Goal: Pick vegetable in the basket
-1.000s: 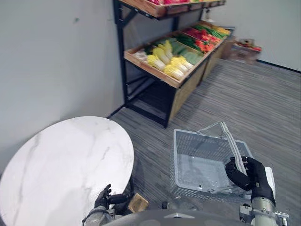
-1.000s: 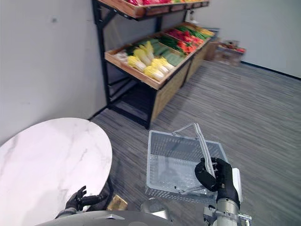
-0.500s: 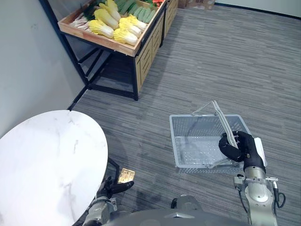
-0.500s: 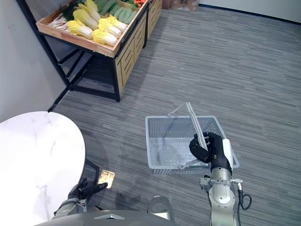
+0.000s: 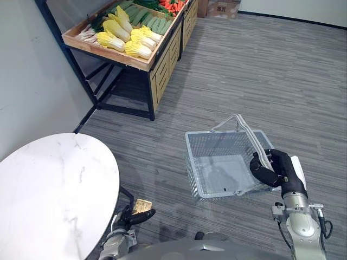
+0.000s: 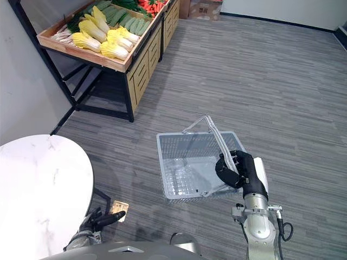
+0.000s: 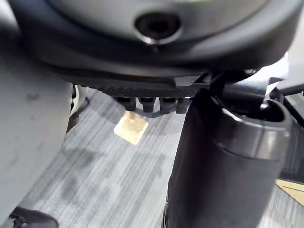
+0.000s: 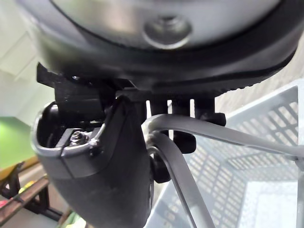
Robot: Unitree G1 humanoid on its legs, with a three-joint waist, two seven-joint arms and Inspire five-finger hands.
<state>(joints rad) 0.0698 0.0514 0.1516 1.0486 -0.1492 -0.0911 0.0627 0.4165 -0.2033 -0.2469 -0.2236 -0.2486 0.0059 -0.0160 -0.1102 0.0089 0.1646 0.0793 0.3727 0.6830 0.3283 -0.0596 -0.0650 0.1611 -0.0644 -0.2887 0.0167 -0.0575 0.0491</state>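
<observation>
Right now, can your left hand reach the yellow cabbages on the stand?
Probably not. The left hand hangs low beside the round table, and the cabbages lie on the stand across a wide stretch of floor.

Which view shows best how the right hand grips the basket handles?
The right wrist view: the right hand shows close, curled round both grey handles. Both eye views show the whole basket from above, with the grip small.
</observation>
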